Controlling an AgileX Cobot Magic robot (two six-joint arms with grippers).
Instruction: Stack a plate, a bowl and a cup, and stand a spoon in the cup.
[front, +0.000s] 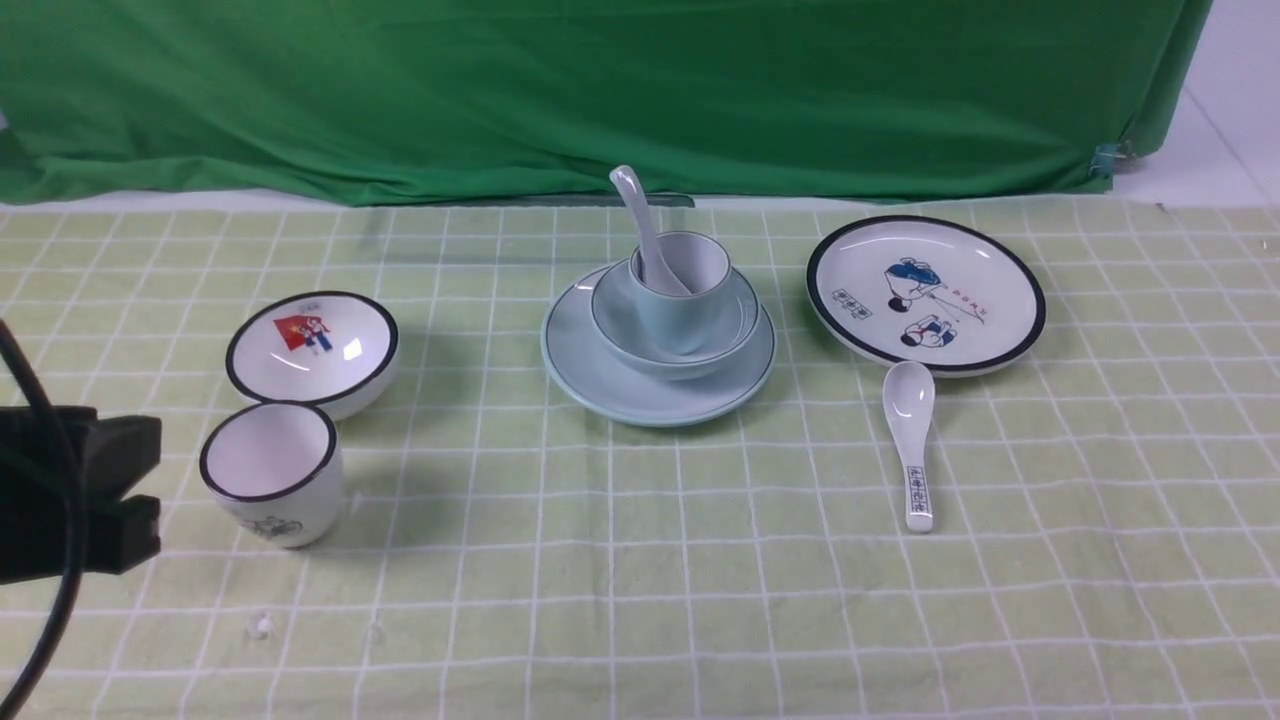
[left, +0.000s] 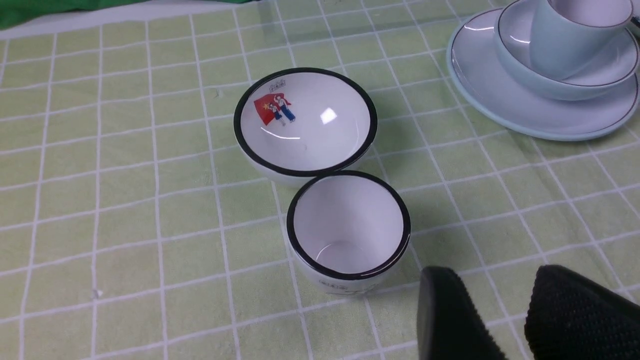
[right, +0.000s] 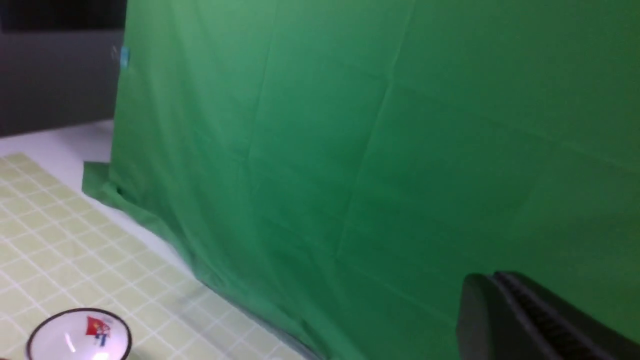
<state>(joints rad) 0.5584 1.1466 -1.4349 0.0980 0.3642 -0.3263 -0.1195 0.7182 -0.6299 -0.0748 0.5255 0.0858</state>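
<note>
The pale blue-green plate (front: 620, 385) lies mid-table. The pale blue-green bowl (front: 640, 355) sits on it, the cup (front: 670, 310) stands in the bowl, and the plain white spoon (front: 640, 220) stands in the cup with its handle leaning up and left. The plate (left: 490, 100), the bowl (left: 515, 65) and the cup (left: 560, 40) also show in the left wrist view. My left gripper (front: 150, 495) is open and empty at the left edge, beside the black-rimmed cup; it also shows in its wrist view (left: 495, 280). My right gripper (right: 492, 277) is shut, empty, facing the green curtain.
A white black-rimmed bowl with a red-blue picture (front: 312, 345) and a white black-rimmed cup (front: 272, 472) stand at the left. A cartoon plate (front: 925, 293) and a spoon with dark characters (front: 912, 440) lie at the right. A green curtain (front: 600, 90) hangs behind.
</note>
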